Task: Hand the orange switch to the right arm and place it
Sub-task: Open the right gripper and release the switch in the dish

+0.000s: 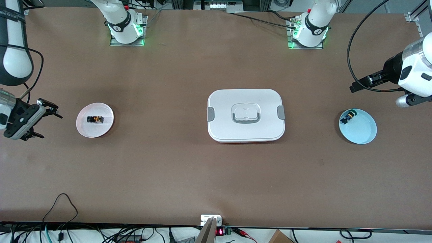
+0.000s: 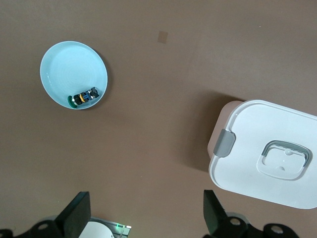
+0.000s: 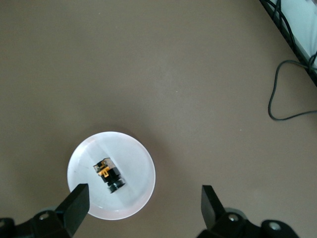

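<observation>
Brown matte table surface (image 1: pixel 168 168) carries three main things in a row: a round pale pink plate (image 1: pixel 95 120) toward the right arm's end, a white rectangular lidded box with grey side clips and a recessed handle (image 1: pixel 246 115) in the middle, and a round light blue plate (image 1: pixel 357 126) toward the left arm's end. The orange switch (image 1: pixel 95 119), a tiny black cylinder with an orange band, lies on its side on the pink plate, close to that plate's middle; the right wrist view shows it there too (image 3: pixel 108 174). A similar small black switch with a green cap (image 1: pixel 348 116) lies on the blue plate, close against its rim. The right gripper (image 1: pixel 47 116) hangs above bare table just beside the pink plate, at the table's end, with its black fingers (image 3: pixel 74 206) spread wide and nothing between them. The left gripper (image 1: pixel 356 87) hangs above the table near the blue plate, its fingers (image 2: pixel 77 214) likewise spread wide and holding nothing.
</observation>
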